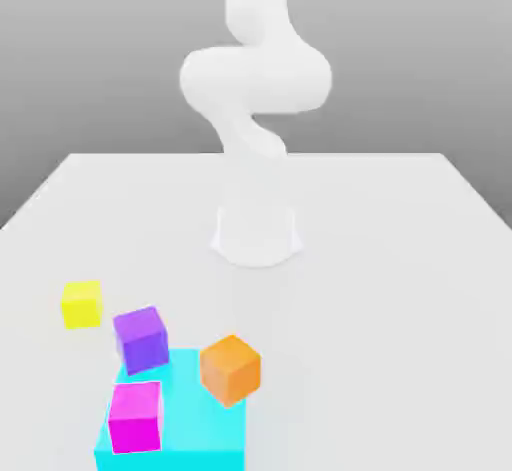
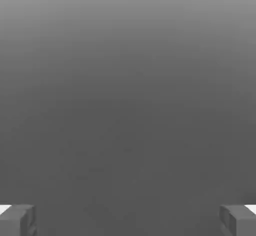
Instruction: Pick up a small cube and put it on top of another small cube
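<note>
On cyan block, magenta cube.

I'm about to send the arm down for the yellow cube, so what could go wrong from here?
1. The purple cube sits close beside the yellow cube, so the open gripper could nudge it on the way down.
2. The purple, orange and magenta cubes crowd the cyan block; stacking there risks knocking a neighbour.
3. The orange cube looks tilted, a poor base.
</note>
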`<act>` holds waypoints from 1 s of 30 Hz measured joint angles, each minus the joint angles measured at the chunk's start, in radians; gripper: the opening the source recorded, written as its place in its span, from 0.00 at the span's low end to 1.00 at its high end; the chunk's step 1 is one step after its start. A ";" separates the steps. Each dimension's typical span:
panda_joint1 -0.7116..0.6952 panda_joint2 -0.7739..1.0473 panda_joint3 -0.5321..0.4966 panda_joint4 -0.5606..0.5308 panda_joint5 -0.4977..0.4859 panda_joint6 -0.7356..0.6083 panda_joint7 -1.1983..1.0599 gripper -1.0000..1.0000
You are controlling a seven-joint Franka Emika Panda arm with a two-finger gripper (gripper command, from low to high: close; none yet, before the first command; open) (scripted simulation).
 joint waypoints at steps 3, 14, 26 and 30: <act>-0.080 0.077 -0.005 -0.056 -0.028 0.053 0.067 0.50; -0.335 0.347 -0.082 -0.252 -0.115 0.240 0.294 0.50; -0.543 0.636 -0.239 -0.467 -0.086 0.451 0.450 0.50; -0.590 0.745 -0.268 -0.516 0.034 0.533 0.413 0.50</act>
